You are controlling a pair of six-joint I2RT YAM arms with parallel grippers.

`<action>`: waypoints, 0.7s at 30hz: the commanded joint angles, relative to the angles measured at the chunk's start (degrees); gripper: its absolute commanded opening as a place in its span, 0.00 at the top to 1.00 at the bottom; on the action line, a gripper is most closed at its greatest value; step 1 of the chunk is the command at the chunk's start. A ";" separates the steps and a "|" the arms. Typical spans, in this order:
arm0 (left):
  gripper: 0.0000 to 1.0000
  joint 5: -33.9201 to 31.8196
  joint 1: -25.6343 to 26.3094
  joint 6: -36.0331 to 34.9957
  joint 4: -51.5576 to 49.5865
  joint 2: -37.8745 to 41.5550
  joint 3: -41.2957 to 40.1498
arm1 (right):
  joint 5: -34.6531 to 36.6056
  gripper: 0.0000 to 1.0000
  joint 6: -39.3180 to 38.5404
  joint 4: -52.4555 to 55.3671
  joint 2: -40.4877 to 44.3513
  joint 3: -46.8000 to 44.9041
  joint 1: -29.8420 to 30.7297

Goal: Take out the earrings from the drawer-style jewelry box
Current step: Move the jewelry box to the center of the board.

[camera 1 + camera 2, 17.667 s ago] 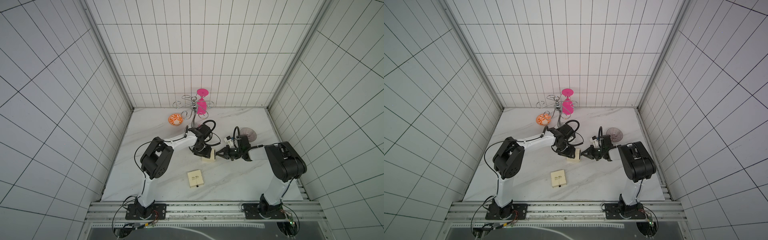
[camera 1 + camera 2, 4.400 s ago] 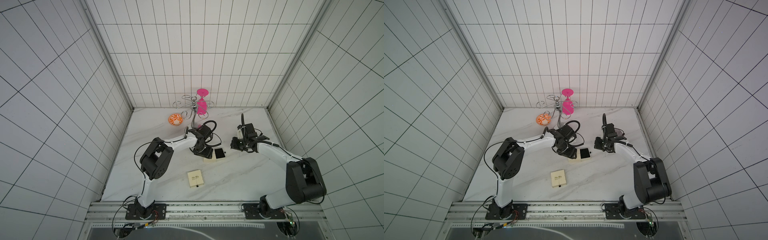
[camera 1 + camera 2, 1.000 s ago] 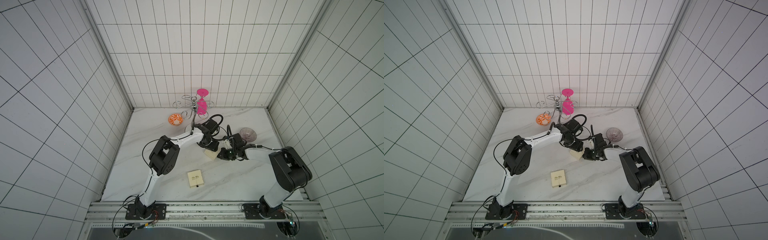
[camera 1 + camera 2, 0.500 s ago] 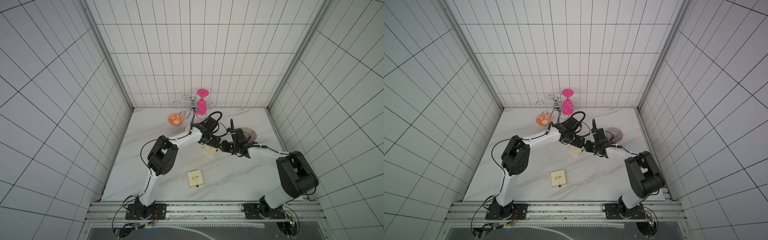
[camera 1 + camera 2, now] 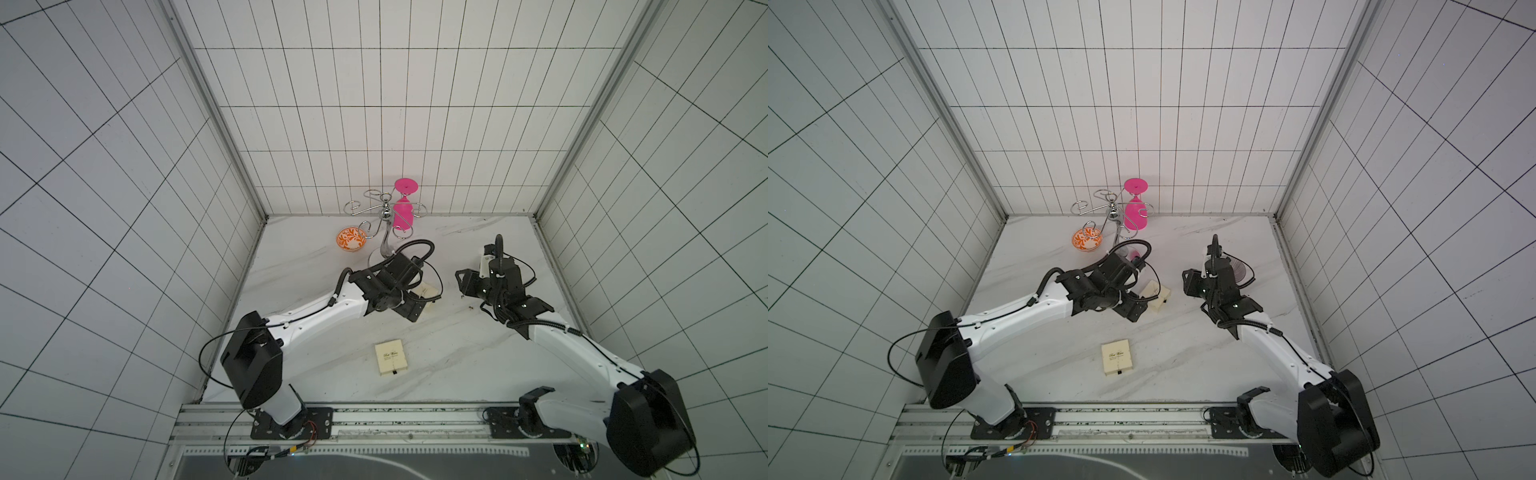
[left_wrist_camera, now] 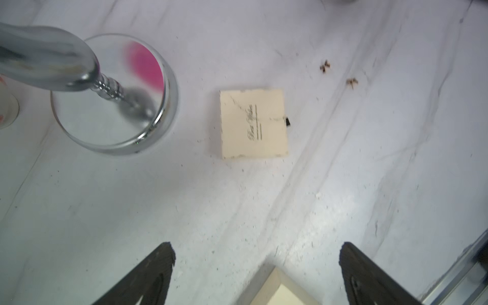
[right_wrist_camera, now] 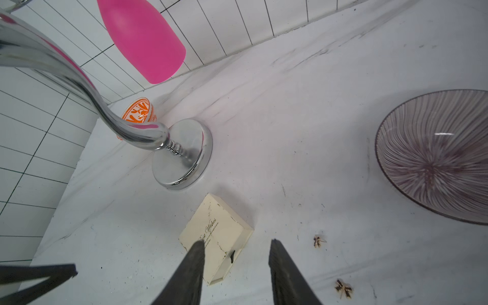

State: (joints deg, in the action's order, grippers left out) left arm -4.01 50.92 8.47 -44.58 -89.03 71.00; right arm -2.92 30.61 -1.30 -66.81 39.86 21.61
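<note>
Two earrings, tiny brownish bow shapes, lie loose on the marble to the right of the cream drawer-style jewelry box. The left wrist view shows them too, and one earring is a speck in a top view. The box rests flat, its black pull tab facing the earrings and its drawer pushed in. My left gripper hangs wide open above the box, holding nothing. My right gripper is open and empty, raised to the right of the box.
A second cream box lies nearer the front edge. A chrome hanger stand with a pink glass stands just behind the box. An orange patterned bowl sits at the back. A purple striped dish lies at the right.
Both grippers were down at the box a second ago, the right one shut. Both have opened and lifted off it. The right arm has drawn back to the right.
</note>
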 commanded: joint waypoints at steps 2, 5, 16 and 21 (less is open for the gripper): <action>0.03 -4.49 4.94 -1.23 -12.19 0.02 -0.38 | 1.18 0.55 1.14 -1.69 -0.13 -4.17 -0.60; 0.03 -5.40 7.15 3.49 -21.22 -4.38 1.95 | 0.09 0.54 1.03 -1.99 -1.59 -4.43 -0.68; 0.03 -3.02 9.38 1.59 -27.89 -10.70 6.00 | -1.88 0.54 0.16 -3.58 -3.84 -4.16 -0.69; 0.03 0.60 10.70 -1.17 -28.57 -11.09 6.31 | -1.36 0.54 0.23 -4.31 -4.20 -5.11 -0.66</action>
State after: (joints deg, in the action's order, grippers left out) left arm -6.11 61.06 9.69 -71.77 -99.70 76.62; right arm -4.49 30.81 -4.14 -70.37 38.15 21.37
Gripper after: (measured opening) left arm 0.966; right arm 0.456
